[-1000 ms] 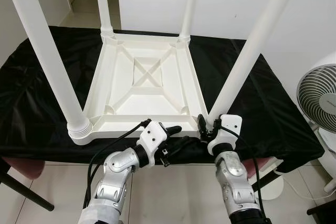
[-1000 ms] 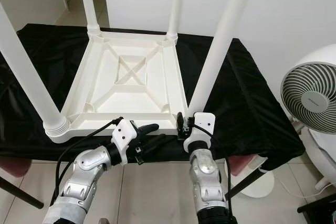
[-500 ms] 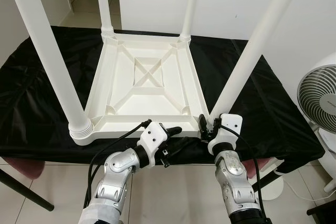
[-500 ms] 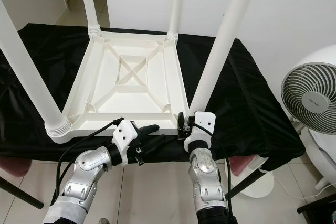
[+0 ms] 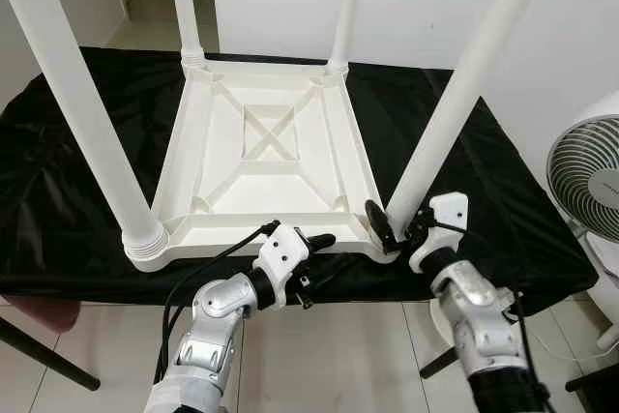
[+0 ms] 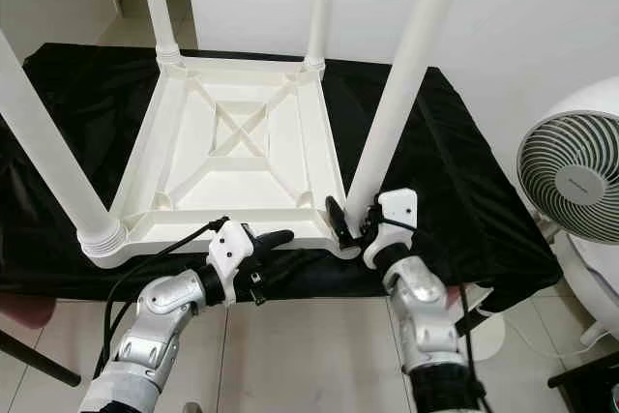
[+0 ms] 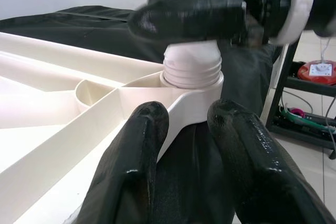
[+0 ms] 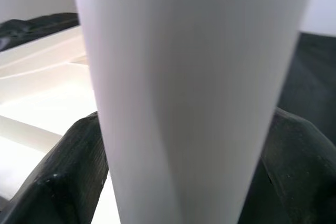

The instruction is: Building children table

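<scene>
White table leg [image 5: 455,113] is pinched by the right gripper [image 5: 392,229]; left gripper [image 5: 314,244] jaws spread.

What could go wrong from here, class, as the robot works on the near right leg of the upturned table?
1. The right claw grips the near right leg just above its threaded socket; a skewed twist might cross the thread.
2. The upturned table lies near the edge of the black cloth, so a push could slide it off.
3. The left claw only reaches towards that corner, giving little bracing.
</scene>
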Motion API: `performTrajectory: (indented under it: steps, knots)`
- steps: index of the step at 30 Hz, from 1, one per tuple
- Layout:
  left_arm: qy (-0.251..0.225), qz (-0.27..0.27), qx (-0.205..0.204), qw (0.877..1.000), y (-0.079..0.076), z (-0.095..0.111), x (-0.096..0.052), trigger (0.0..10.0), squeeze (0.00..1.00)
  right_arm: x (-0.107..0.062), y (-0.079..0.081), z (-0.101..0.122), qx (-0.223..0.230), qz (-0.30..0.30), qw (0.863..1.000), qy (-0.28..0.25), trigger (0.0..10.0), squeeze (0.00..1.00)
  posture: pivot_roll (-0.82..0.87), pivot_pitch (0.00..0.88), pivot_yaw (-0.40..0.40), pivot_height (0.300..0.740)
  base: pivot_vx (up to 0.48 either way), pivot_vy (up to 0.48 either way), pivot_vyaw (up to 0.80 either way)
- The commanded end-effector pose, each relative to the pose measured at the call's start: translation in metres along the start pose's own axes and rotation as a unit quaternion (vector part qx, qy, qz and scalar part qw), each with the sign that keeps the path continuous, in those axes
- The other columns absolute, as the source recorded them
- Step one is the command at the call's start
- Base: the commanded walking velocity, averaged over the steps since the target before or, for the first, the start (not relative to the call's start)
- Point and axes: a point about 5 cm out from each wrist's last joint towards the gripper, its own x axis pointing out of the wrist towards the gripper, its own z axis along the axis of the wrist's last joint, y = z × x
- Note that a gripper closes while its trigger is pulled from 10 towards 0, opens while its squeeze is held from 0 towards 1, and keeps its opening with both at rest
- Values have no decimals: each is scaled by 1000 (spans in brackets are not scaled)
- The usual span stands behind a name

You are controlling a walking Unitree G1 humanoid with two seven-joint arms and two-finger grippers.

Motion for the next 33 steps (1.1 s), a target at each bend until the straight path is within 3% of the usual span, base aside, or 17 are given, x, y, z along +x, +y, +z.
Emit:
performTrajectory:
  steps: [1,2,8,9,10,11,13,14,22,33]
  knots:
    - [-2,65,-3,998,5,0,2,10000,0,0,1,-2,2,16,1000,1,10000,1000,57,0,-33,740,0,0,0]
    - [-2,64,-3,998,5,1,2,10000,0,3,0,1,-1,45,999,1,10000,0,58,0,-30,740,0,0,0]
    - [-2,66,-2,998,7,2,2,10000,0,7,-4,1,-12,80,997,14,10000,0,66,0,-31,740,0,0,0]
    - [-3,67,-1,998,7,2,2,10000,0,7,-5,-1,-13,92,995,19,4980,0,71,0,-34,740,0,0,0]
    - [-3,67,-1,998,7,2,2,10000,0,7,-5,-1,-13,92,995,19,4980,0,71,0,-34,740,0,0,0]
    - [-5,70,0,998,7,3,1,10000,0,5,-6,-4,-12,101,994,26,1255,0,69,0,-40,740,0,0,0]
    - [-5,70,0,998,7,3,1,10000,0,5,-6,-4,-12,101,994,26,1255,0,69,0,-40,740,0,0,0]
    - [-6,74,1,997,8,4,2,10000,0,4,-6,-6,-11,106,994,30,0,0,63,0,-46,740,0,0,0]
    - [-11,80,-1,997,7,5,3,10000,0,-1,-9,-10,-7,115,993,33,0,0,-21,0,-38,740,0,0,0]
    - [-13,61,14,998,12,10,9,10000,0,-1,-4,-14,19,72,997,9,0,0,-30,0,-12,740,0,0,0]
